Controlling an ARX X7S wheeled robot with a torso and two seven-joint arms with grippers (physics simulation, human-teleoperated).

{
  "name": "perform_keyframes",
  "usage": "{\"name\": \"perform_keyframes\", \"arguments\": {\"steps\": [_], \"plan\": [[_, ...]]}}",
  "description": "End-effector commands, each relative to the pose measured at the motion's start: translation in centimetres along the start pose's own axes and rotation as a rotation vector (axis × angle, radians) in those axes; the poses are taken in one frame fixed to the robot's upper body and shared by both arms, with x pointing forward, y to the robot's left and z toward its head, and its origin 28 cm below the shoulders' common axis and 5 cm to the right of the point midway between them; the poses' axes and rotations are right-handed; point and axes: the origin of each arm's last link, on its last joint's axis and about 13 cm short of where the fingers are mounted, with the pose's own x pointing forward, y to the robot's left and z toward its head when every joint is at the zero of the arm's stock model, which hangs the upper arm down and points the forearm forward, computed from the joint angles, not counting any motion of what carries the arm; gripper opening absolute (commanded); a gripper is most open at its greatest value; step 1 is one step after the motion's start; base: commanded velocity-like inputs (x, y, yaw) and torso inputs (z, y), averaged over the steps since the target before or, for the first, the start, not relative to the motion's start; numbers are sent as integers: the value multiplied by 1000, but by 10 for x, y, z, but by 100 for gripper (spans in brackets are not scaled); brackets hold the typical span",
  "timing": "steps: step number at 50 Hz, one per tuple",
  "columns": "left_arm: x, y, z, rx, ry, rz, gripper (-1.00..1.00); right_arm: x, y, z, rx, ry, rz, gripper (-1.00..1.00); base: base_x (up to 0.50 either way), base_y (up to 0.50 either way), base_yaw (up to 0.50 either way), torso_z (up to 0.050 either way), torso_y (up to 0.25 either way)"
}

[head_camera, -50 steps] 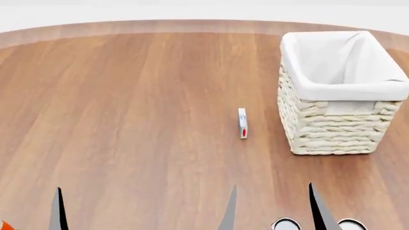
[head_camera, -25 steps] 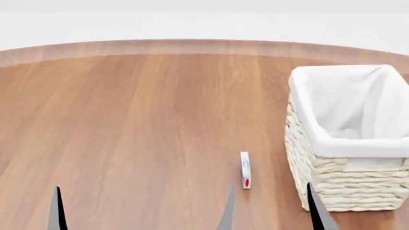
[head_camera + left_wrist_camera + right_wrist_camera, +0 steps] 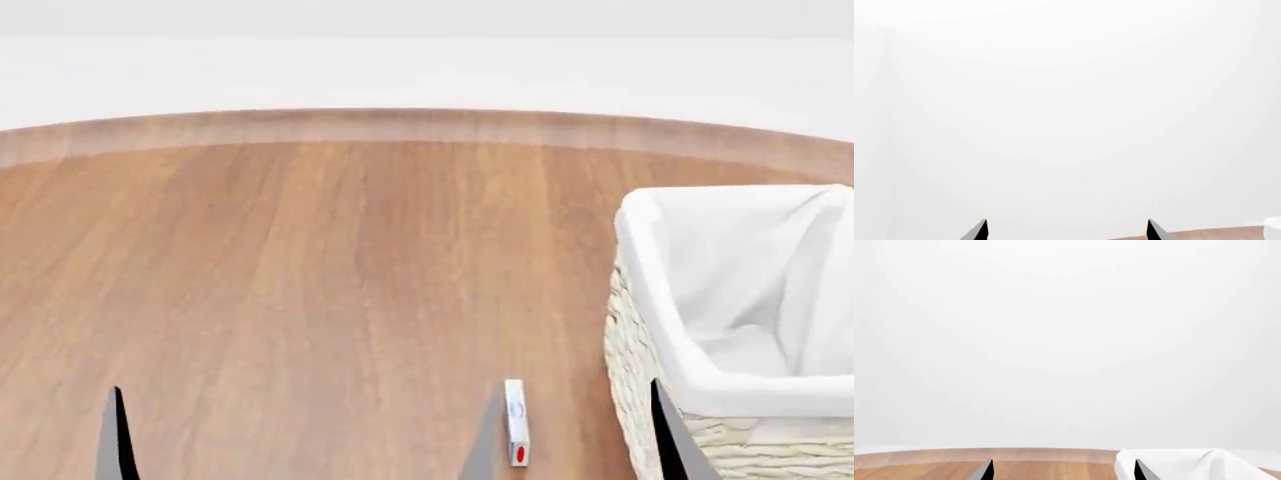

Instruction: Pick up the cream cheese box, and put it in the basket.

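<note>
The box (image 3: 517, 436) stands on its thin edge on the wooden desk (image 3: 294, 280), close to the near edge of what the head view shows, its narrow white face up with a red mark at the near end and a faint bluish patch further along. It is just beside the basket (image 3: 641, 400) but apart from it, with a strip of bare wood between them. The basket sits toward the desk's right edge; its white cloth lining is folded over the rim, the woven cream wall shows below the fold, and its right part is cut off by the frame. Nothing can be seen inside it from here except the cloth.

The right gripper (image 3: 574, 435) shows only as two pointed fingertips rising from the bottom of the head view, one just beside the box, the other in front of the basket's near wall. The tips stand well apart, so it is spread wide, with nothing held between them. In the right wrist view the same tips (image 3: 1063, 470) frame the desk's far rim and the basket's lining (image 3: 1187, 465) against a blank white background.

Of the left gripper only one dark tip (image 3: 118, 435) shows in the head view, over the desk's near left part. The left wrist view shows both its tips (image 3: 1067, 230) set wide apart, nothing between them, and a sliver of wood
</note>
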Motion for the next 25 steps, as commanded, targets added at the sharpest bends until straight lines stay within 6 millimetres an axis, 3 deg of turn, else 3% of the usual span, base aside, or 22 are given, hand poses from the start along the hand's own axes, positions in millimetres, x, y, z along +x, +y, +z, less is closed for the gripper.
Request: {"name": "perform_keyframes", "arguments": {"steps": [1,11,25], "plan": [[1,1,0,-19,11,15,100,11,-3,7,-11,11,-33,100,0,0,0,0,0],[1,2,0,-29,28,27,100,70,0,34,-82,-13,-28,100,0,0,0,0,0],[2,5,2,-38,38,27,100,166,17,42,-52,42,33,100,0,0,0,0,0]]}}
